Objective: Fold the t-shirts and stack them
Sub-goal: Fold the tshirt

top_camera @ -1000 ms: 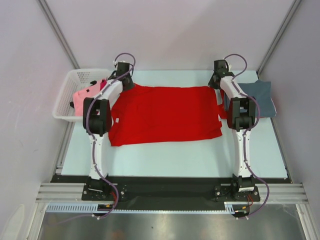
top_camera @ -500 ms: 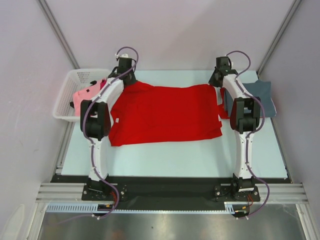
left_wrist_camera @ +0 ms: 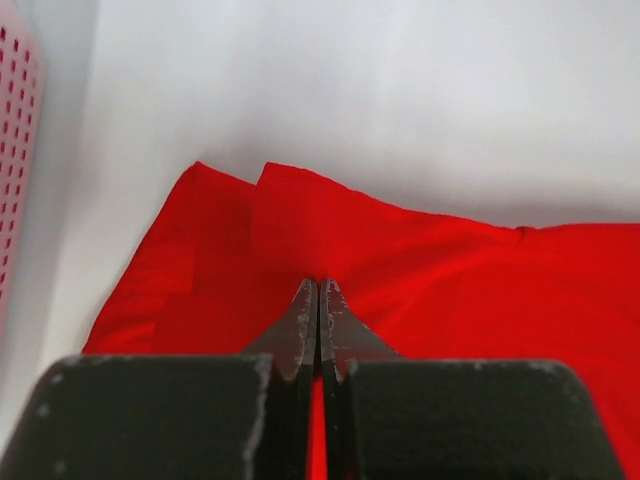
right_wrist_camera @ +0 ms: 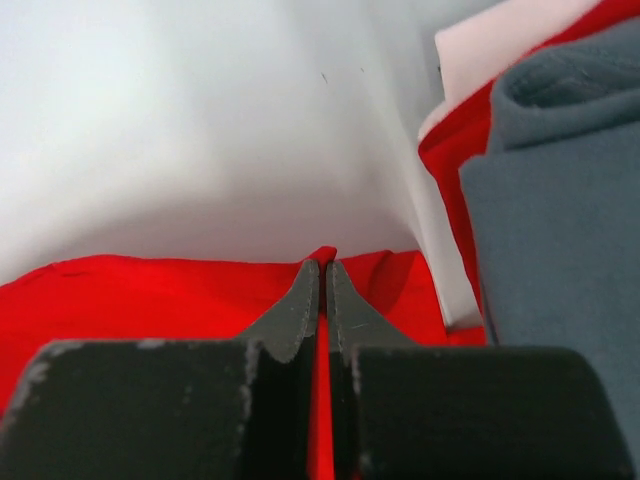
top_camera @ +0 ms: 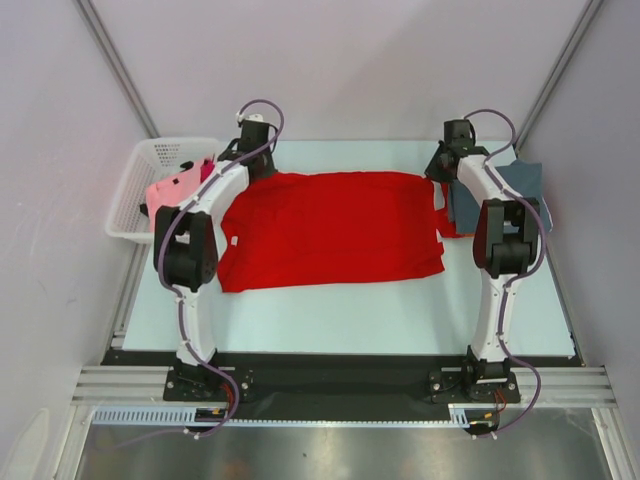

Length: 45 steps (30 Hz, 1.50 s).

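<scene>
Claws at the far edge of one garment. Left claw (left_wrist_camera: 318,284): fingers pressed flat together with a sliver of red cloth showing between them. It pinches the red t-shirt (top_camera: 330,228) at its far left corner, where the cloth lies in two small overlapping folds. Right claw (right_wrist_camera: 322,266): fingers likewise closed against each other, pinching the same shirt at its far right corner; a small peak of red cloth rises at the tips.

Seen from above, the red t-shirt lies spread across the middle of the pale table (top_camera: 350,310), its long side running left to right. Its far edge spans the gap between the two claws and its near edge rests on the surface. Each arm reaches forward from its base at the near edge – the left arm over the shirt's left end, the right arm just beside its right end.

Right of the right claw, at the far right of the table, sits a stack of folded shirts. A grey-blue t-shirt (top_camera: 525,195) lies on top, and the edge of a red one (right_wrist_camera: 450,150) shows beneath it. A pale layer (right_wrist_camera: 500,40) is visible behind these; what it is cannot be told.

Left of the left claw, at the table's far left corner, stands a white lattice basket (top_camera: 128,205). It holds a pink t-shirt (top_camera: 170,192), with a touch of magenta cloth (top_camera: 207,170) beside it.
</scene>
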Tool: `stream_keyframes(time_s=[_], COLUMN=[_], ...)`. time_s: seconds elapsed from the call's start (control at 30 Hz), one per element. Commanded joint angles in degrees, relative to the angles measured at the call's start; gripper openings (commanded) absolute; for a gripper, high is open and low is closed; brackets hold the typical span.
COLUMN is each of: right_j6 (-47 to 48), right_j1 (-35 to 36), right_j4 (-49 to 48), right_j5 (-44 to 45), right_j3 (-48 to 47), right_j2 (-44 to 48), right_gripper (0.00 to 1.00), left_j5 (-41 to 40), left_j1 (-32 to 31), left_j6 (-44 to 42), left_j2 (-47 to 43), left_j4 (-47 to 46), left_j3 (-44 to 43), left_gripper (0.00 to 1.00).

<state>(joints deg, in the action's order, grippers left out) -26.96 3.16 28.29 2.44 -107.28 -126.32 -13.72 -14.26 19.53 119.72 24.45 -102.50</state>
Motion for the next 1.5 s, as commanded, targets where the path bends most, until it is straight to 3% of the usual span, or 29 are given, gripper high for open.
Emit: stream_keyframes(time_s=[0.0,1.13,1.47], right_j6=[-0.5,-1.7,-5.6], right_j1=[-0.5,-0.5,-0.3], right_j4=[-2.4,-8.6,-17.3], right_j5=[-1.3,0.2,3.5], right_j3=[2.4,29.9,43.7], right_j2=[4.9,23.8,30.6], right_gripper=[0.00,0.00,0.00], left_j5=[-4.1,-28.4,-29.4], left_j1=[-1.3,-17.6,-19.5], left_j6=[-2.2,-2.0,1.9], left_j2=[-6.1,-28.0,-29.5], left_j4=[0.0,11.7,12.0], left_j3=[2.6,23.2,30.9], left_gripper=[0.00,0.00,0.00])
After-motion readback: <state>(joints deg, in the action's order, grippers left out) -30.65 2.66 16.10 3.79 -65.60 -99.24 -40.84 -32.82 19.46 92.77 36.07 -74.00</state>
